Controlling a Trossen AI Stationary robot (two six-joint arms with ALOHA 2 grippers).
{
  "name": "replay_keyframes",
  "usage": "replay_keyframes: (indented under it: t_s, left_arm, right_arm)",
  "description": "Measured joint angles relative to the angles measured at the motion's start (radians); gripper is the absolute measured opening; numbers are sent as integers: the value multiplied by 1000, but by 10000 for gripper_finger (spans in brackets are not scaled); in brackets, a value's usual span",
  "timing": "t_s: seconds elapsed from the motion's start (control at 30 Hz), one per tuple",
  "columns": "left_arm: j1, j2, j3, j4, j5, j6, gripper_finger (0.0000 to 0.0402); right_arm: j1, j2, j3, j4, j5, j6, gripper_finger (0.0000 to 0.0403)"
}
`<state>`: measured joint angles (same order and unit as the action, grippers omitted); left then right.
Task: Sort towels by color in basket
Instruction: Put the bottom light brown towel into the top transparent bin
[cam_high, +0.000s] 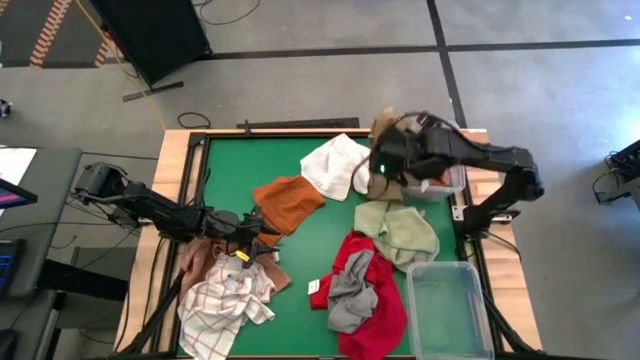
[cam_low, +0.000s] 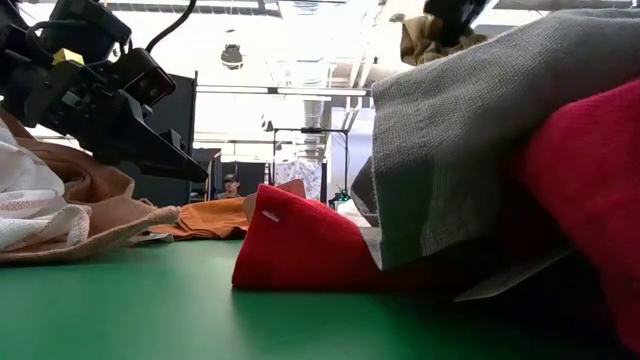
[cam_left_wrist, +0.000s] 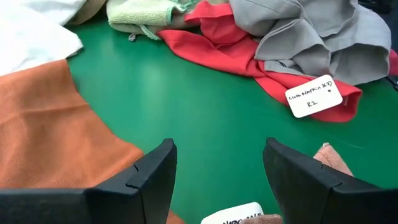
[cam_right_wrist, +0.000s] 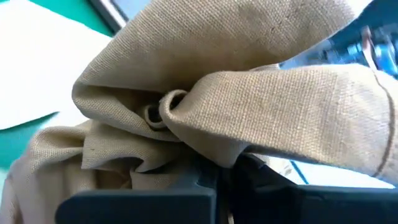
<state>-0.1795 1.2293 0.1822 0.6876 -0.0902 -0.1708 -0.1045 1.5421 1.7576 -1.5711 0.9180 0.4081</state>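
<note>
Towels are lying scattered over the green table (cam_high: 300, 255). In the high view, the right gripper (cam_high: 388, 158) is hanging at about two o'clock from the table's centre, just beside a clear bin (cam_high: 455, 180) at the far right edge, and its fingers are pinching a tan towel (cam_right_wrist: 211, 106) that is bunching up in folds in front of the wrist camera. The left gripper (cam_left_wrist: 217, 171) is sitting at about eight o'clock, low over the green surface, with its fingers (cam_left_wrist: 152, 177) half open and gripping nothing. A rust orange towel (cam_high: 288, 203) is lying just beyond it, toward the centre, and a white towel (cam_high: 335, 163) is resting at twelve o'clock. A pale green towel (cam_high: 398, 230) is lying at three o'clock, touching a red towel (cam_high: 375, 300) at five o'clock, and a grey towel (cam_high: 352, 300) is lying crumpled on top of the red one. A white-with-red-check towel (cam_high: 222, 310) is spreading at seven o'clock, overlapping a brown towel (cam_high: 200, 262). A second clear bin (cam_high: 450, 310) is standing at the near right corner
</note>
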Motion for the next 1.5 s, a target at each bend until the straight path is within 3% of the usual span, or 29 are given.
replay_keyframes:
  t_s: [0.3,0.53,1.0,1.5]
  left_arm:
    - [0,0,0,-2,0,-1,229]
    - [0,0,0,-25,0,0,229]
    - [0,0,0,-28,0,1,229]
    - [0,0,0,-48,-5,1,229]
  right_arm:
    - [-306,0,0,0,-92,-23,35]
    - [-443,0,-48,1,-187,-59,35]
    - [-462,-19,-178,-1,-220,-56,35]
    - [-461,-19,-182,0,-265,-50,35]
